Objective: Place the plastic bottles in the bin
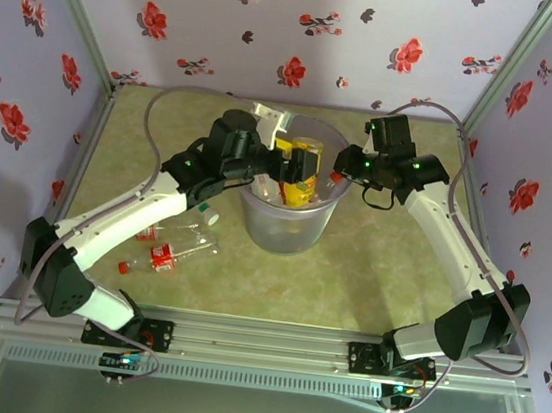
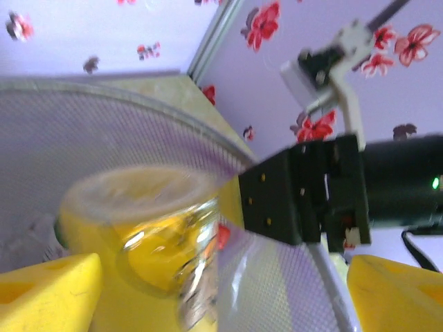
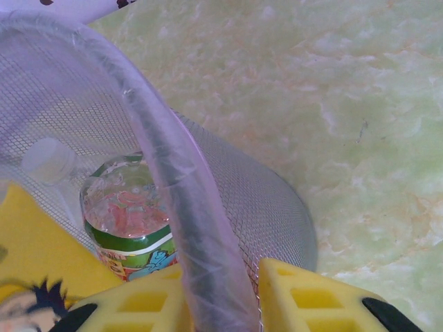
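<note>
Left arm: we see it stretched from the near-left base up across the table, its wrist over the bin mouth.
Left gripper: pointing mostly sideways across the bin mouth; in the wrist view its fingers stand wide apart.
Yellow bottle: between those fingers, close to one and clear of the other, blurred, at the bin mouth.
Right arm: we see it bent in from the near-right base, elbow out, its wrist at the bin's right side.
Right gripper: its fingers are closed narrowly on the bin's rolled rim, one inside and one outside the wall.
Arms: two.
Bins: one, upright on the green table, between the two wrists.
Bottles in the bin: we count the yellow bottle, a green-labelled bottle lying against the wall, and a white cap beside it; the bottle under that cap we cannot make out.
Bottles on the table: a loose cluster lying left of the bin, at least three, some red-labelled; we cannot tell the exact number.
</note>
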You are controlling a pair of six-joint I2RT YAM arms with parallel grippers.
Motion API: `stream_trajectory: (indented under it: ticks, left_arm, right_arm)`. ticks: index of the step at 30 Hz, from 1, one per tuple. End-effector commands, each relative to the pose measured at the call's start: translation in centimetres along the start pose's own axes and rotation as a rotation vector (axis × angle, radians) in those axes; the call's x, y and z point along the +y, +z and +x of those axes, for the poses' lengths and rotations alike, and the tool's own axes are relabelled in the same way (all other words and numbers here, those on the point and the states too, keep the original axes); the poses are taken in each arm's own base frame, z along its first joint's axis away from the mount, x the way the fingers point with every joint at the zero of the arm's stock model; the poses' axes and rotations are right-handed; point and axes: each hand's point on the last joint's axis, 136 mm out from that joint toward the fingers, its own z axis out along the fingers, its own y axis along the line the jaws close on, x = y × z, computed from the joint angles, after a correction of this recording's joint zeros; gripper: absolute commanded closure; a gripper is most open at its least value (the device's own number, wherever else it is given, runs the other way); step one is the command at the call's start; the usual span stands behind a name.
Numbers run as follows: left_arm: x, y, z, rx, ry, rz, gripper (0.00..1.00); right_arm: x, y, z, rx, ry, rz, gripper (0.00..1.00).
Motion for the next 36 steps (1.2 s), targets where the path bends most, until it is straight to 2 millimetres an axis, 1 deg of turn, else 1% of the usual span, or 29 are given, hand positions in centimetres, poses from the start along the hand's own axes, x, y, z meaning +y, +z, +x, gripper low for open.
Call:
stream_trajectory:
  ticks: [1, 3, 6, 10, 13, 16, 18, 20, 21, 23, 25, 27, 30, 32, 33, 35, 36]
  left_arm:
    - [0.4, 0.8, -2.1, -0.053, 0.037, -0.034, 0.19]
    - [0.5, 1.5, -2.5, -0.062, 0.042, -0.031, 0.27]
    - [1.2, 2.6, -2.3, -0.042, 0.051, -0.059, 0.32]
    - [3.0, 3.2, -0.8, 0.002, 0.057, -0.133, 0.38]
    - [3.4, 3.4, 0.4, 0.041, 0.057, -0.148, 0.44]
    - [3.6, 3.5, 1.6, 0.081, 0.063, -0.156, 0.44]
    - [3.3, 3.0, 1.0, 0.064, 0.069, -0.155, 0.43]
    - [2.8, 2.0, -0.5, 0.024, 0.083, -0.153, 0.4]
    - [2.3, 1.4, -1.4, 0.002, 0.088, -0.146, 0.37]
    - [1.5, 0.0, -3.3, -0.04, 0.1, -0.138, 0.25]
    - [0.9, -2.0, -5.1, -0.077, 0.116, -0.139, 0.17]
    - [0.5, -4.3, -6.6, -0.118, 0.125, -0.144, 0.1]
    - [0.6, -8.0, -8.4, -0.191, 0.123, -0.156, 0.01]
    - [2.0, -10.4, -8.9, -0.211, 0.09, -0.202, 0.0]
    - [3.2, -11.7, -8.8, -0.213, 0.06, -0.25, 0.0]
    - [6.3, -13.9, -7.9, -0.205, -0.016, -0.357, 0.0]
    - [8.2, -14.8, -7.0, -0.188, -0.067, -0.409, 0.0]
  right_arm:
    - [0.7, 0.2, -0.4, -0.013, -0.009, -0.032, 0.7]
    - [0.7, 0.1, -0.4, -0.014, -0.009, -0.035, 0.7]
    - [0.8, 0.2, -0.4, -0.013, -0.008, -0.037, 0.7]
    - [0.7, 0.2, -0.3, -0.013, -0.012, -0.034, 0.7]
    - [0.6, 0.4, -0.3, -0.011, -0.012, -0.033, 0.7]
    - [0.7, 0.5, -0.4, -0.011, -0.012, -0.037, 0.7]
    - [0.7, 0.6, -0.4, -0.012, -0.01, -0.038, 0.7]
    - [0.9, 0.6, -0.5, -0.014, -0.01, -0.045, 0.7]
    - [0.9, 0.6, -0.6, -0.015, -0.008, -0.047, 0.7]
    - [1.0, 0.5, -0.7, -0.022, -0.009, -0.05, 0.7]
    - [1.0, 0.4, -0.8, -0.028, -0.012, -0.048, 0.7]
    - [1.1, 0.4, -0.9, -0.03, -0.016, -0.049, 0.7]
    - [1.1, 0.6, -0.8, -0.026, -0.02, -0.052, 0.7]
    - [1.1, 0.8, -0.8, -0.018, -0.02, -0.057, 0.7]
    - [1.2, 0.9, -0.8, -0.016, -0.02, -0.06, 0.7]
    - [1.4, 1.1, -0.9, -0.015, -0.023, -0.066, 0.7]
    - [1.4, 1.1, -0.9, -0.015, -0.022, -0.068, 0.7]
